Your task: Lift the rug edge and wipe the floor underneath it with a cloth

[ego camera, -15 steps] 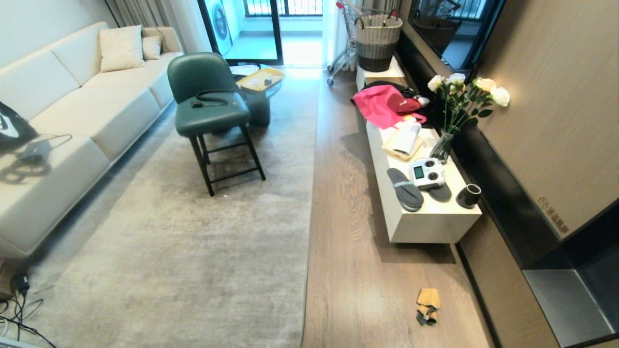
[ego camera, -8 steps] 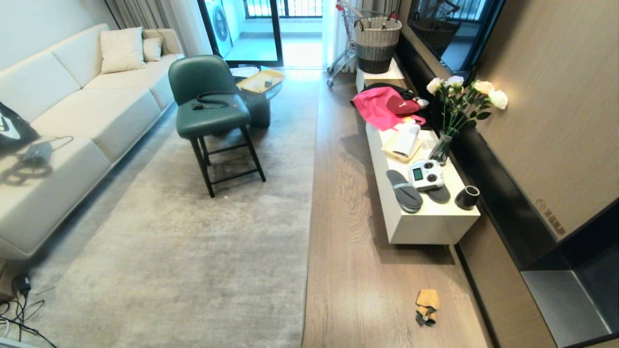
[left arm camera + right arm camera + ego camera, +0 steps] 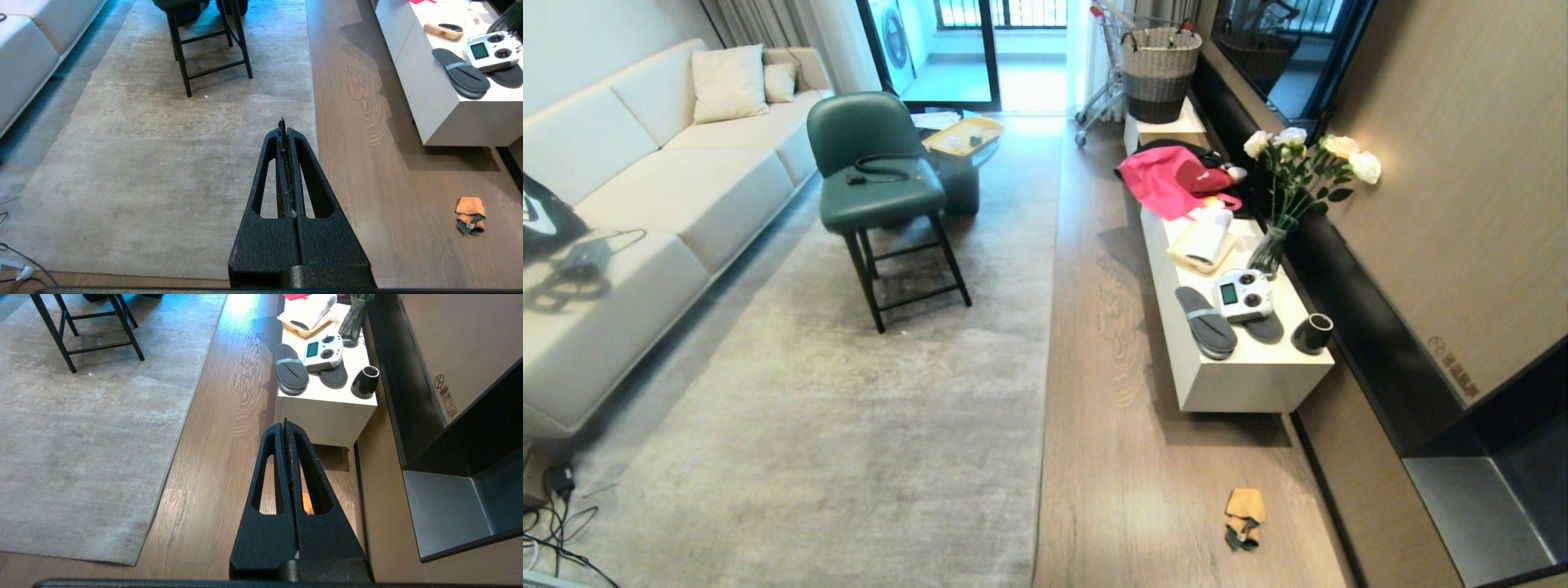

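The cloth (image 3: pixel 1245 518) lies crumpled on the floor (image 3: pixel 1127 457), orange-yellow with its dark grey part toward the robot, well apart from the rug edge (image 3: pixel 1045 408) and near the foot of the dark wall unit. In the head view it sits at about five o'clock, the rug edge running straight from twelve to six just left of centre, so the long axis of the strip to be wiped runs away from the robot. Neither arm shows in the head view. From the right wrist the right tool (image 3: pixel 285 426) is pressed fully closed and empty, and a patch of orange shows through its frame, so the cloth (image 3: pixel 305 503) lies almost straight ahead of it; from the left wrist the left tool (image 3: pixel 282 124), likewise closed on nothing, points over the rug border with the cloth (image 3: pixel 470 209) off at four o'clock. The right arm looks nearer the cloth, the left nearer the rug. The bare plank lane between rug and white table (image 3: pixel 1250 376) gives open room; the table's corner and the wall unit hem in the cloth's far side.
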`<state>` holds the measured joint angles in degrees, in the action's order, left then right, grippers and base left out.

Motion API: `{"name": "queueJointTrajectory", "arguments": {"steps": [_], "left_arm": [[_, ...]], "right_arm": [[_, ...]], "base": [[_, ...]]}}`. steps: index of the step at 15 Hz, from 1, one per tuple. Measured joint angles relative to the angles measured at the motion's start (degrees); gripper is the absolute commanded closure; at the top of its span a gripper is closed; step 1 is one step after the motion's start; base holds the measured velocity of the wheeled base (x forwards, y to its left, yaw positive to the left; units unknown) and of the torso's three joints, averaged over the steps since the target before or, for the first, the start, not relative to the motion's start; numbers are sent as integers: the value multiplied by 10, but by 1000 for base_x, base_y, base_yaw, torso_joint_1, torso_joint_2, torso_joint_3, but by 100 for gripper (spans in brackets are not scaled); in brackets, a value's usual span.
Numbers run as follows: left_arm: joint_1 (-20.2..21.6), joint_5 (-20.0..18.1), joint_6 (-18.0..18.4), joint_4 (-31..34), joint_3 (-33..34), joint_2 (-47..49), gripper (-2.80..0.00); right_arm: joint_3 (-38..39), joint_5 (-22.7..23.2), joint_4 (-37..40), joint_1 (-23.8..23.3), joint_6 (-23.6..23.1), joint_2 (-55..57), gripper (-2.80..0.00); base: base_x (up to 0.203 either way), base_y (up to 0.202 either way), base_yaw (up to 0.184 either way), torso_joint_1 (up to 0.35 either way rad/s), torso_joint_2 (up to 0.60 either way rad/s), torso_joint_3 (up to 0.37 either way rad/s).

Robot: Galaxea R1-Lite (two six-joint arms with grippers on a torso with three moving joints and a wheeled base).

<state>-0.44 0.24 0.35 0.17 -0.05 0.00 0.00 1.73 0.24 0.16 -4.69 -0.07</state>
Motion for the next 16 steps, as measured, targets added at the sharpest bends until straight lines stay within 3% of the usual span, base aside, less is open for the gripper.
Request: {"name": "queueJointTrajectory", "arguments": {"steps": [16], "left_arm": [[0, 0, 0, 0, 0, 0, 0]], "right_arm": [[0, 0, 0, 0, 0, 0, 0]], "base": [[0, 0, 0, 0, 0, 0]]}}
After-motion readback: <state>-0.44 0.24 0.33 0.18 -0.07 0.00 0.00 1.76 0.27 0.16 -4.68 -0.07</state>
